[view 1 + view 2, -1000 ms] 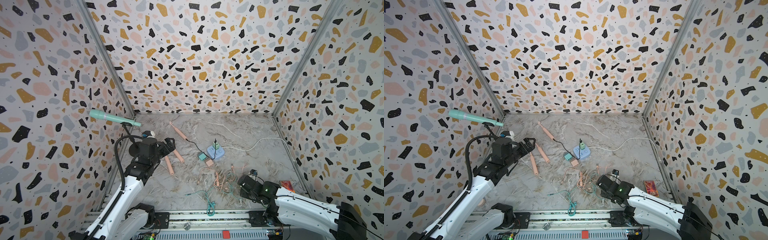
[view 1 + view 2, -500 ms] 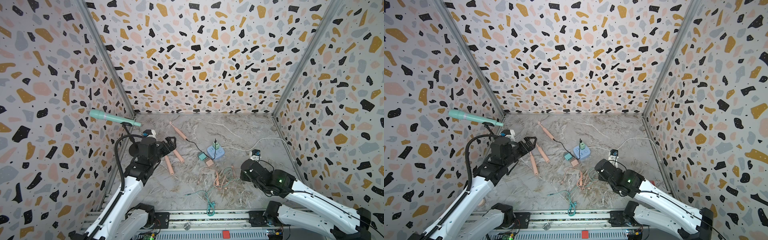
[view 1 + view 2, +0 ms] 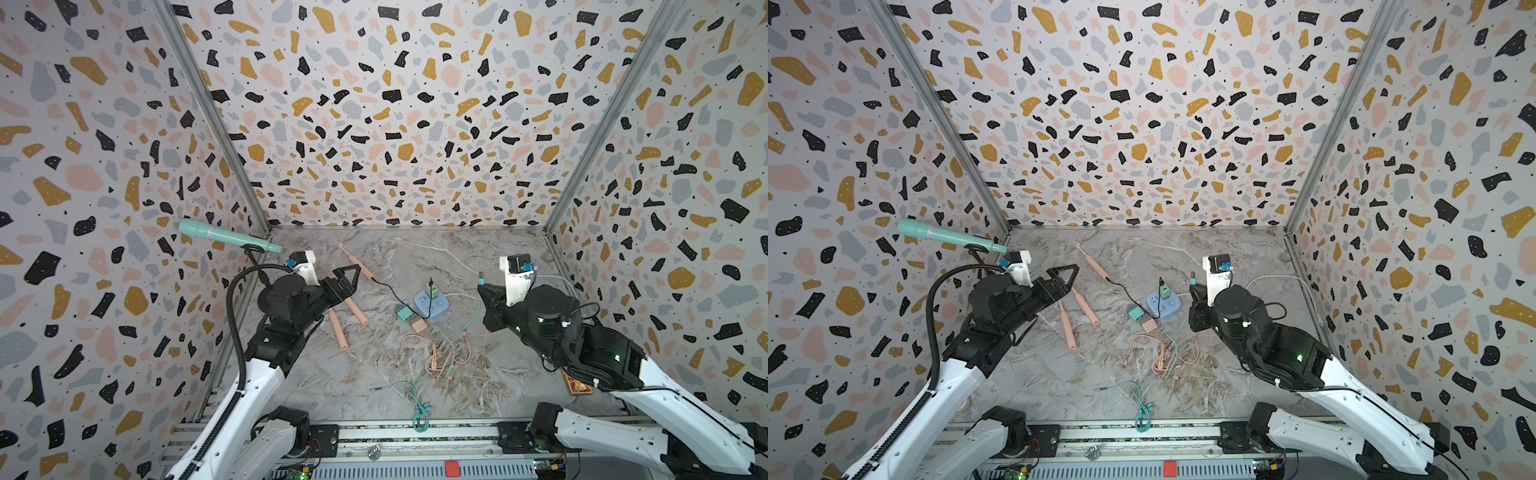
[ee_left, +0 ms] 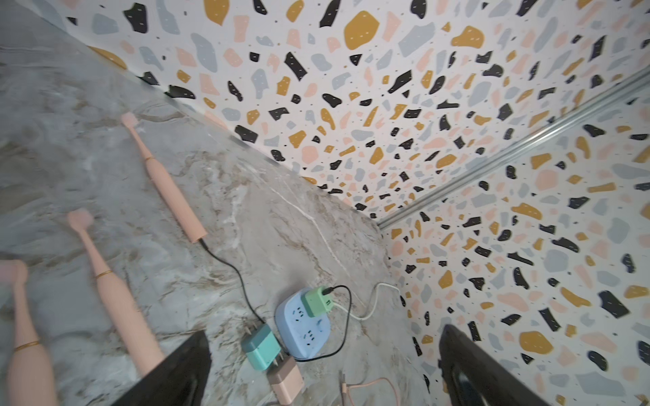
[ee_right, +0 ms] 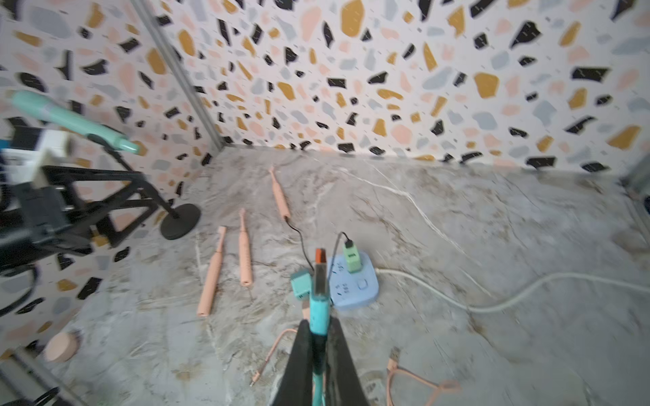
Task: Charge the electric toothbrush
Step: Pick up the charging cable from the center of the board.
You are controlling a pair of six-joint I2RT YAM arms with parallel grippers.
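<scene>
Taking the strip as the dial centre in a top view, the wired brush lies at 10 o'clock, a black lead running from its base to the green adapter. Two more lie loose, side by side: the mid brush at 9 o'clock and the near brush between 8 and 9. A cable tangle sits at 6.

The right gripper, at 3 o'clock, is pinched tight on the teal plug, metal tip poking forward. The left gripper is spread wide and holds nothing, hanging over the loose brushes' head ends.

A loose brush looks light, stiff and smooth. Being round, it will likely roll or slip under a skewed pinch. The thin neck and bristles are poor holds. Best to clamp across the thick handle near its middle, leaving the base end free for the plug
</scene>
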